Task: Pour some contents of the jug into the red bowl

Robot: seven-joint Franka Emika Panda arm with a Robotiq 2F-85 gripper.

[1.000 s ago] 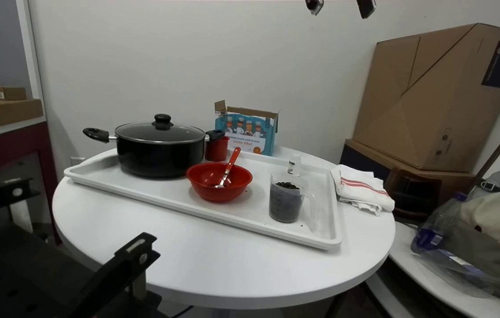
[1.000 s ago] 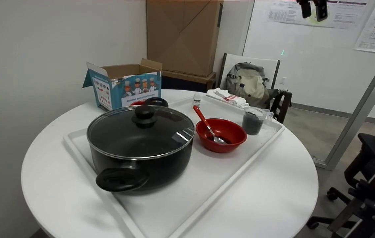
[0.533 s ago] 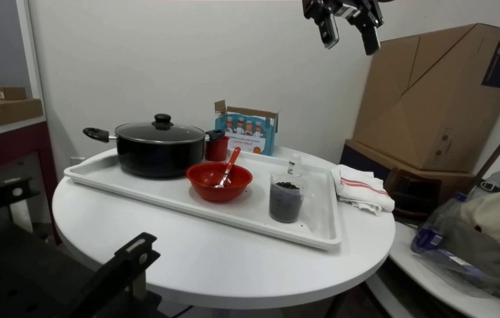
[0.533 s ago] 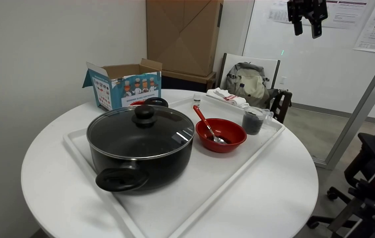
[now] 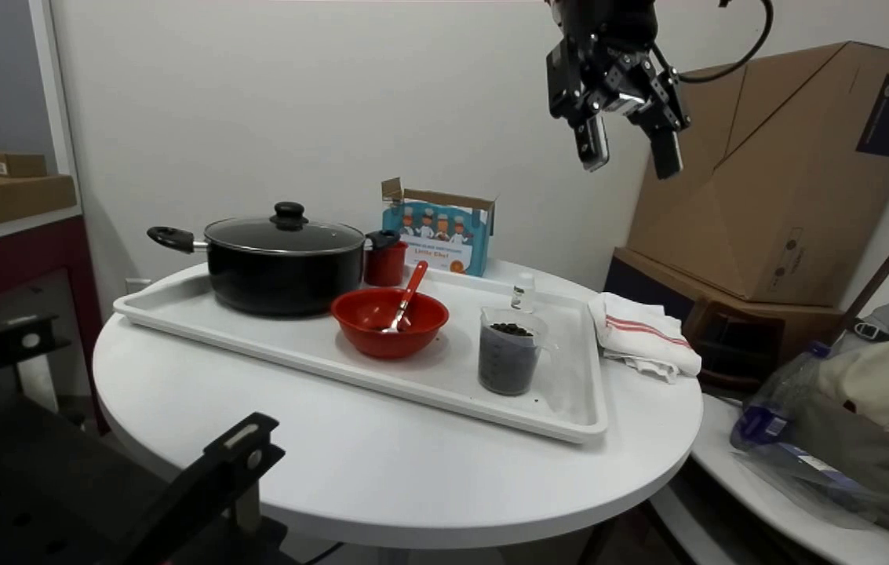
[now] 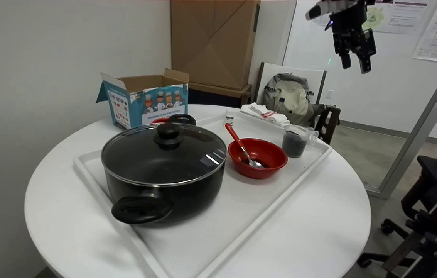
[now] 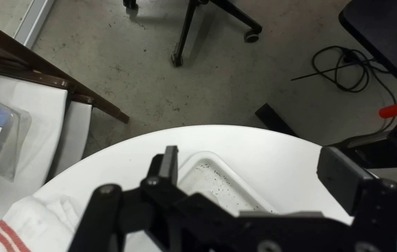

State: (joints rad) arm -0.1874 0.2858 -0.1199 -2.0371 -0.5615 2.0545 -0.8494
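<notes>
The jug (image 5: 508,362) is a small clear measuring cup with a handle, filled with dark grains. It stands upright on the white tray (image 5: 279,343) and also shows in an exterior view (image 6: 294,144). The red bowl (image 5: 389,339) sits beside it and also shows in an exterior view (image 6: 270,151). A red-handled spoon (image 6: 234,135) leans in the bowl over some dark bits. My gripper (image 5: 632,170) is open and empty, high above the jug's end of the tray. In the wrist view the gripper (image 7: 249,154) has its jaws wide apart; the bowl is out of view.
A large black lidded pot (image 5: 287,282) stands at the tray's far end, with a red cup (image 5: 386,267) behind it. A small bottle (image 5: 523,293) is behind the jug. A folded towel (image 5: 643,333) lies by the tray. A blue box (image 6: 164,103) stands at the back.
My gripper has come down from the top edge of both exterior views and more of the arm shows. It stays open. The jug and the bowl have not moved.
</notes>
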